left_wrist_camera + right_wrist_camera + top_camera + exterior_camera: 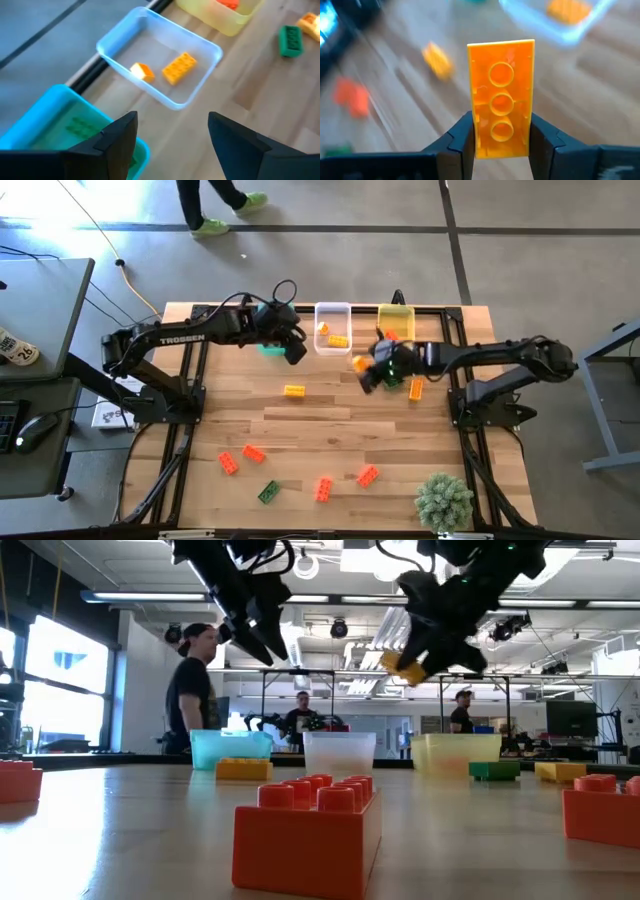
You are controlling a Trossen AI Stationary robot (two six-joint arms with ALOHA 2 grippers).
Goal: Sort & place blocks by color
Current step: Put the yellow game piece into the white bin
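My right gripper [366,372] is shut on a yellow brick [501,97] and holds it above the table, in front of the clear bin [332,313]. My left gripper [292,345] is open and empty above the teal bin [60,115], which holds green bricks. The clear bin holds two yellow bricks [179,67]. The yellow bin [397,313] holds an orange-red brick. One yellow brick [294,390] lies on the table's middle. Several orange-red bricks [254,452] and a green one [268,492] lie near the front edge. My right gripper pinches the yellow brick's two long sides, near one end [501,142], between its two fingers [462,145]. The brick sticks out lengthwise past the fingertips, its hollow underside toward the wrist camera. It is lifted clear of the table [405,668].
A fuzzy green plant [444,500] stands at the front right corner. A yellow brick [416,388] lies by the right arm, and a green brick [290,40] lies in front of the yellow bin. People stand in the room behind the table.
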